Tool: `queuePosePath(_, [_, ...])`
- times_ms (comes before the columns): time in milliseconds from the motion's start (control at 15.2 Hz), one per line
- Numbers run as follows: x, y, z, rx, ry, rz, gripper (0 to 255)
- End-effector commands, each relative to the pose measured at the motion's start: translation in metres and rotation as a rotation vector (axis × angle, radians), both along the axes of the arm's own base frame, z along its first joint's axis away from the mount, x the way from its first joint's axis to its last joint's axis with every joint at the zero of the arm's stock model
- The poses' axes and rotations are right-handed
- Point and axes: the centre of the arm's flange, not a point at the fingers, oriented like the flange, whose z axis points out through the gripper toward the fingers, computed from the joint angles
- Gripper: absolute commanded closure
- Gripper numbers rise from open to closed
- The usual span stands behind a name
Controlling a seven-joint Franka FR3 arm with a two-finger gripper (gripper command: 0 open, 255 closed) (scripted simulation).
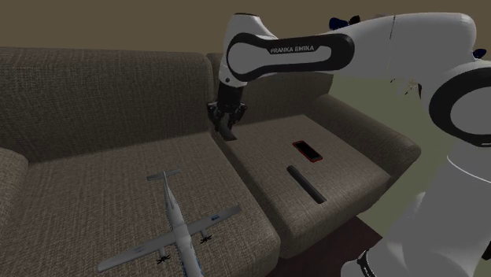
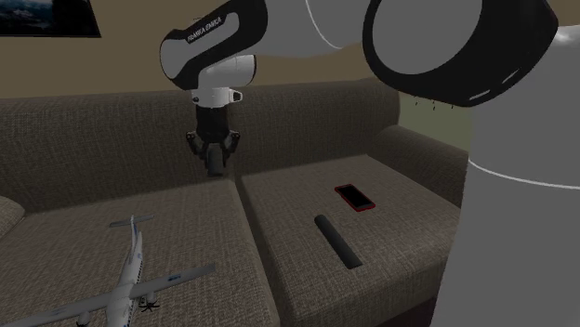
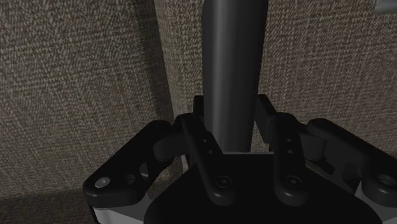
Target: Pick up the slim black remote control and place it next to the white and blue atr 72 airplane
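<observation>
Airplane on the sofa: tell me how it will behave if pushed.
The airplane is likely fragile: its thin wings and small propellers could snap. Perched on small gear on the soft sofa cushion, it may tip or snag rather than slide.

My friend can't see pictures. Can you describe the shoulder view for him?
A white robot arm holds its black hand above the seam between two seat cushions of a brown sofa. On the view's right cushion lie a slim black remote and a red-edged phone; on the left cushion, a white airplane.
</observation>
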Motion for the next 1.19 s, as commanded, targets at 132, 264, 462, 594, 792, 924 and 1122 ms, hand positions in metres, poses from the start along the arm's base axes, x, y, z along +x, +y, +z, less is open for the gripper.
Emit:
queuePosePath(132, [0.011,0.053,-0.002,0.000,0.000,-0.002,255])
queuePosePath(264, [0.016,0.078,-0.002,0.000,0.000,-0.002,255])
queuePosePath(462, [0.024,0.117,-0.002,0.000,0.000,-0.002,255])
queuePosePath(594, [0.027,0.128,-0.007,0.000,0.000,-0.002,255])
queuePosePath(792, [0.027,0.128,-0.023,0.000,0.000,-0.002,255])
queuePosePath(924, [0.027,0.128,-0.033,0.000,0.000,-0.002,255])
queuePosePath(1122, [0.027,0.128,-0.049,0.000,0.000,-0.002,255])
